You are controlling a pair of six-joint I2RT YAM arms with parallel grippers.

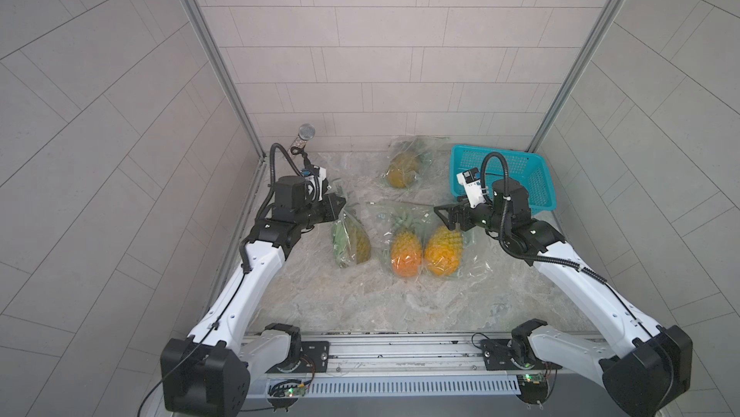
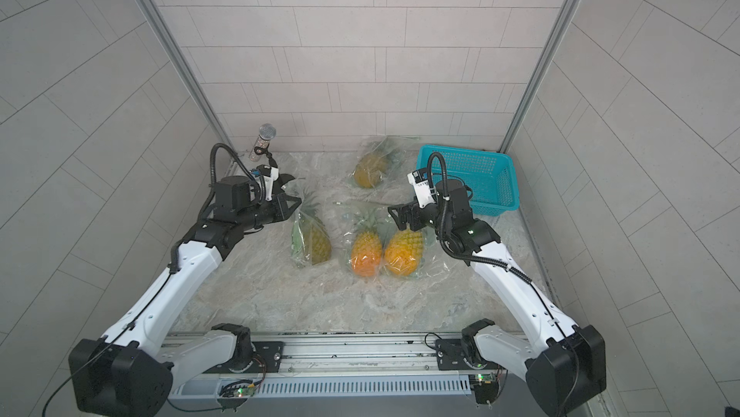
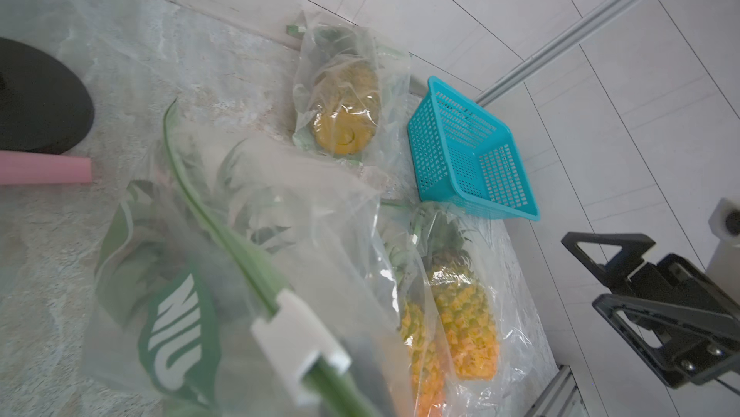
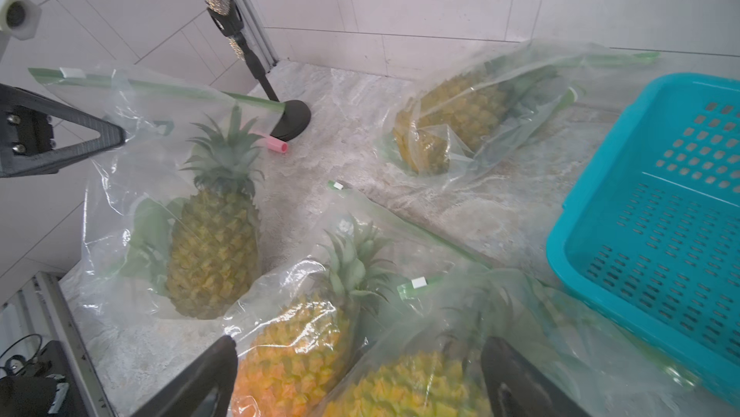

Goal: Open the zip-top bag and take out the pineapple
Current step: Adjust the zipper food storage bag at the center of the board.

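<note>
**K:** Step in hand, as I read it: steadying the bag before the zip is worked. The left gripper (image 4: pixel 118 139) is clamped on the clear film of the leftmost zip-top bag (image 4: pixel 116 202). The pinch is just under the green zip track (image 4: pixel 180 88), towards the end that carries the white slider (image 4: pixel 72 72). The bag stands upright from that pinch.

**M:** Where's the target?

**K:** The pineapple (image 4: pixel 214 251) is inside that bag, crown up, with the bag's base on the marbled tabletop (image 1: pixel 400 307). The track looks sealed along the length I can see, but I'm not certain.

**M:** And the other arm?

**K:** The right gripper (image 1: pixel 442 215) has its jaws spread wide and holds nothing. It hovers over the middle bags (image 1: pixel 444 251), apart from the held one.

**M:** Anything else on the bench?

**K:** A rear bag (image 1: pixel 400 170) with its own fruit lies near the back wall. A teal basket (image 1: pixel 500 154) sits beside it, and a microphone (image 1: pixel 307 131) stands on its stand in the far left corner.

**M:** What does the next move need?

**K:** Judgement only. The right arm should cross to the held bag and close on the slider. That is a small target close to the left fingers, so it needs a narrow, well-aligned approach. The slider then has to be drawn along the track while the left pinch resists the pull. The film is thin, so it may buckle instead of letting the slider run.
</note>
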